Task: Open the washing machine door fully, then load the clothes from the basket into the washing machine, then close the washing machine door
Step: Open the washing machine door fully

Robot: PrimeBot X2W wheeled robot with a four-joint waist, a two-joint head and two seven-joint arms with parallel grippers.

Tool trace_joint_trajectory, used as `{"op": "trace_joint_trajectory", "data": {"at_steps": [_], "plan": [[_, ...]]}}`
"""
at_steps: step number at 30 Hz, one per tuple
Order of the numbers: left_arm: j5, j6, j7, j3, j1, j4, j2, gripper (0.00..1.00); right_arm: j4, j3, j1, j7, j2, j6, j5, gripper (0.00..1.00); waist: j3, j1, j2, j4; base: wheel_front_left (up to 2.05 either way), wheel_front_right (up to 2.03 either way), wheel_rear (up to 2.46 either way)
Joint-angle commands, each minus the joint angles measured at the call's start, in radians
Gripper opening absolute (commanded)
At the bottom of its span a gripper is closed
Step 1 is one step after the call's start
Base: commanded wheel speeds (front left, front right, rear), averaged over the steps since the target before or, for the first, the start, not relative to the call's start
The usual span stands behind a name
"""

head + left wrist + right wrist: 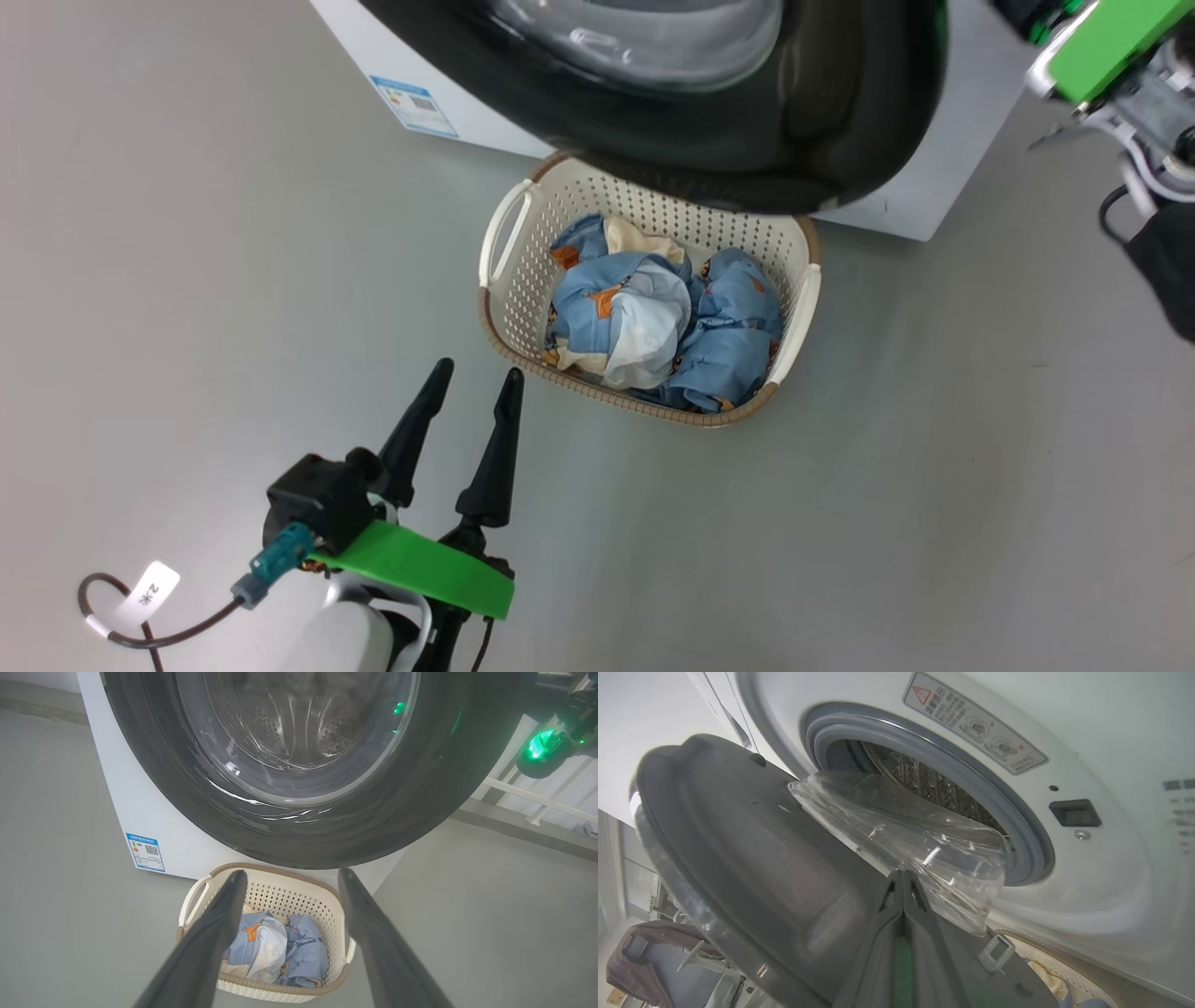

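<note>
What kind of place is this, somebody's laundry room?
Looks like a laundry area, maybe a lab mock-up: a front-loading washer and a basket of clothes on a grey floor.

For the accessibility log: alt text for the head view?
A cream perforated plastic basket holding light blue bear-print clothes sits on the grey floor, partly under the black round washing machine door. The open left end effector points toward it.

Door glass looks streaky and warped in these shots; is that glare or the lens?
Mostly glare. Left wrist view: white streaks and green glints on the door, its rim stretched by the wide lens. Right wrist view: bright highlights on the clear bowl. Head view: pale sheen on the glass.
</note>
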State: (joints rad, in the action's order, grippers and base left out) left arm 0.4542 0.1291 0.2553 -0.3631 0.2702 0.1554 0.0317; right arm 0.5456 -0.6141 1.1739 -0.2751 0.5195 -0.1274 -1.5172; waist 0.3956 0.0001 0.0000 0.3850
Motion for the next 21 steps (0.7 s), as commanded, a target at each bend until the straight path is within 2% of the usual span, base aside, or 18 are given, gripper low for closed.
{"op": "trace_joint_trajectory", "data": {"at_steps": [1,21], "plan": [[-0.008,0.002,0.006,0.037,-0.002,-0.018,0.019,1.00,-0.043,-0.022,-0.044,-0.014,-0.031,-0.003,-0.021,0.00,-0.015,-0.0001,0.0000,-0.007,0.00,0.00,0.00],[-0.060,0.002,0.006,0.074,-0.071,-0.011,0.019,1.00,-0.245,-0.135,-0.243,-0.047,-0.062,-0.003,-0.049,0.00,-0.135,-0.0001,0.0000,-0.032,0.00,0.00,0.00]]}}
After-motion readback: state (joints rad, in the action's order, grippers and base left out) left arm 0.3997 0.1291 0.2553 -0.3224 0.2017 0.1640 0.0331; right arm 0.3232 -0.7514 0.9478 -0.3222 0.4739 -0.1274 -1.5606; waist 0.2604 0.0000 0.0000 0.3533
